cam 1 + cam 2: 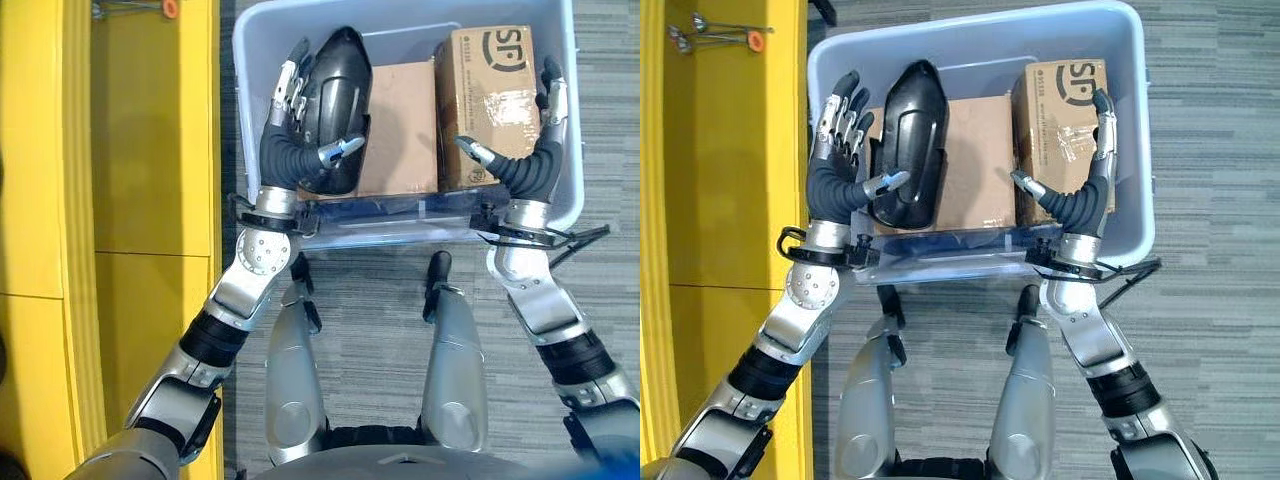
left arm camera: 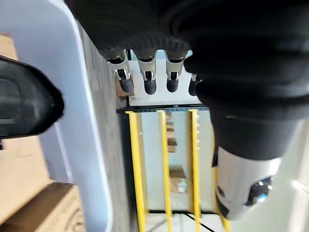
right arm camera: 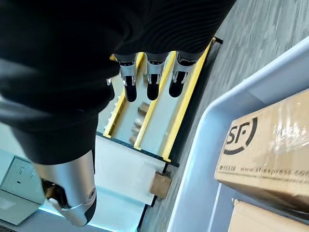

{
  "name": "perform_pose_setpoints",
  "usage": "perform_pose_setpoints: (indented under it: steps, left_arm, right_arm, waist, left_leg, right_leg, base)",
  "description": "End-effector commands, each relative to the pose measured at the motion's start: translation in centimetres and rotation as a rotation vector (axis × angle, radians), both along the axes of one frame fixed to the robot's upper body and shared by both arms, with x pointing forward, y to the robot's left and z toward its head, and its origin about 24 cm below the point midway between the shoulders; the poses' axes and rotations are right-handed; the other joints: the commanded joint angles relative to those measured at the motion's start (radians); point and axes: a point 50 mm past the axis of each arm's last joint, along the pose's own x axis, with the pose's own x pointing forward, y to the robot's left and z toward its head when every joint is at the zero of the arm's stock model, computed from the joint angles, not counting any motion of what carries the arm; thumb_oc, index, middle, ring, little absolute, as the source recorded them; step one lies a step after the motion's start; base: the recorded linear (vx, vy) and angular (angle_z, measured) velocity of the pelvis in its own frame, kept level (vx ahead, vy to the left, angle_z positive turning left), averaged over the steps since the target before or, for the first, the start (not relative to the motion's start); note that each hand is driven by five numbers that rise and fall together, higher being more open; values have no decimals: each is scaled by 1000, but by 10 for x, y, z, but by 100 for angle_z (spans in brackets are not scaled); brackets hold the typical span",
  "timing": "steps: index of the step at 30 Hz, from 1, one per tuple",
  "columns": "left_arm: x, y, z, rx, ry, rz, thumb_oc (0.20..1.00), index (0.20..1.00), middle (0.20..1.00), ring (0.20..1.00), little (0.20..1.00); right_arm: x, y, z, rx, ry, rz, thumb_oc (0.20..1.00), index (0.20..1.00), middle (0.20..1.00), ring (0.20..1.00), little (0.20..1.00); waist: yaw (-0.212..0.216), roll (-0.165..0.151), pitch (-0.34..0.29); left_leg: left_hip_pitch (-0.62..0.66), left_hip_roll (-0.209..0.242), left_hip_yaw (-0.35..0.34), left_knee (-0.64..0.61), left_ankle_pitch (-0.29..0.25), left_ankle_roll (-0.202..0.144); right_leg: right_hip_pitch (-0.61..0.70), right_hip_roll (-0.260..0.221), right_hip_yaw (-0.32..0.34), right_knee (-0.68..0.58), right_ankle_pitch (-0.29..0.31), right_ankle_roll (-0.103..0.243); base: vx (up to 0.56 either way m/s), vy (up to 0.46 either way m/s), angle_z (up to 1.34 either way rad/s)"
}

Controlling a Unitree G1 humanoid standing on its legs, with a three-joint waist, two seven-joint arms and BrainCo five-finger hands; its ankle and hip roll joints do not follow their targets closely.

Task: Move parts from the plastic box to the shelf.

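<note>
left hand (image 1: 840,135) spread at nine o'clock of the black part (image 1: 908,140) in the plastic box (image 1: 1135,215), right hand (image 1: 1092,165) open above the cardboard box (image 1: 1065,100) — could slip, unpinched.

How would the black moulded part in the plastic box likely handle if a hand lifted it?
The black moulded part looks like a rigid shell, so probably stiff and light for its size. Its glossy, curved surface may slip between fingers. Resting on a cardboard box in the plastic box, its rounded back could rock when nudged.
</note>
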Motion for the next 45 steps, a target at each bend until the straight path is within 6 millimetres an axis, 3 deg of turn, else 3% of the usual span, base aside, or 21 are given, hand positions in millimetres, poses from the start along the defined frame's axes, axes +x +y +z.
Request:
perform_pose_setpoints:
  steps: [1, 7, 13, 14, 16, 20, 21, 22, 34, 45]
  left_arm:
    - [-5, -4, 23, 15, -119, 55, 1000, 1000, 1000, 1000, 1000]
    - [19, -1, 14, -28, -16, 287, 1000, 1000, 1000, 1000, 1000]
    - [38, 8, -4, 1, 92, 496, 1000, 1000, 1000, 1000, 1000]
    - [44, 19, -17, -52, 160, 637, 1000, 1000, 1000, 1000, 1000]
    - [46, 23, -25, -48, 200, 687, 1000, 1000, 1000, 1000, 1000]
    - [50, 16, -32, 25, 243, 636, 1000, 1000, 1000, 1000, 1000]
    - [51, 14, -37, 43, 269, 619, 1000, 1000, 1000, 1000, 1000]
    - [52, 11, -35, 54, 262, 603, 1000, 1000, 1000, 1000, 1000]
    - [64, -21, -41, 211, 333, 444, 1000, 1000, 1000, 1000, 1000]
    - [68, -39, -41, 193, 360, 340, 1000, 1000, 1000, 1000, 1000]
  right_arm:
    - [-7, 7, 35, 52, -151, 117, 1000, 1000, 1000, 1000, 1000]
    - [-10, 14, 49, 41, -156, 167, 1000, 1000, 1000, 1000, 1000]
    - [-2, 13, 45, 76, -103, 162, 1000, 1000, 1000, 1000, 1000]
    - [0, 13, 41, 81, -89, 141, 1000, 1000, 1000, 1000, 1000]
    - [1, 12, 37, 93, -72, 125, 1000, 1000, 1000, 1000, 1000]
    - [5, 14, 34, 117, -41, 131, 1000, 1000, 1000, 1000, 1000]
    - [6, 15, 31, 122, -25, 134, 1000, 1000, 1000, 1000, 1000]
    - [7, 16, 33, 126, -29, 138, 1000, 1000, 1000, 1000, 1000]
    - [15, 15, 29, 129, 41, 167, 1000, 1000, 1000, 1000, 1000]
    - [20, 15, 27, 139, 70, 188, 1000, 1000, 1000, 1000, 1000]
  waist:
    - [9, -53, -32]
    - [-19, -77, -32]
    - [-26, -102, -32]
    - [-29, -111, -32]
    - [-25, -117, -32]
    - [-25, -126, -32]
    - [-27, -128, -32]
    - [-28, -130, -32]
    - [-66, -151, -32]
    - [-93, -169, -32]
  left_leg:
    - [-9, -17, 70, 34, -69, 3]
    - [-44, -3, 90, 59, -76, -12]
    - [-98, 2, 84, 78, -77, -17]
    - [-113, 1, 81, 85, -79, -19]
    - [-124, -2, 75, 85, -78, -20]
    - [-134, 3, 73, 90, -78, -21]
    - [-116, 0, 64, 97, -102, -29]
    - [-136, 3, 75, 94, -81, -20]
    - [-137, 17, 83, 146, -121, -28]
    - [-158, 29, 98, 186, -139, -22]
  right_leg:
    - [3, 89, -54, -39, 9, -19]
    - [-31, 105, -39, -50, 17, -17]
    - [-70, 109, -44, -60, 30, -15]
    - [-79, 114, -43, -64, 35, -13]
    - [-84, 115, -46, -71, 39, -11]
    - [-90, 114, -53, -72, 45, -9]
    - [-71, 114, -48, -65, 26, -1]
    - [-91, 116, -53, -70, 44, -9]
    - [-93, 130, -34, -46, 29, -4]
    - [-112, 149, -20, -34, 33, -9]
  base:
    - [-19, 28, -34]
    - [-19, 17, -25]
    - [-25, -41, -3]
    - [-18, -57, -2]
    - [-14, -88, -2]
    - [14, -51, 2]
    - [9, -26, 3]
    - [51, -11, 2]
    - [19, 3, -3]
    - [11, -2, -3]
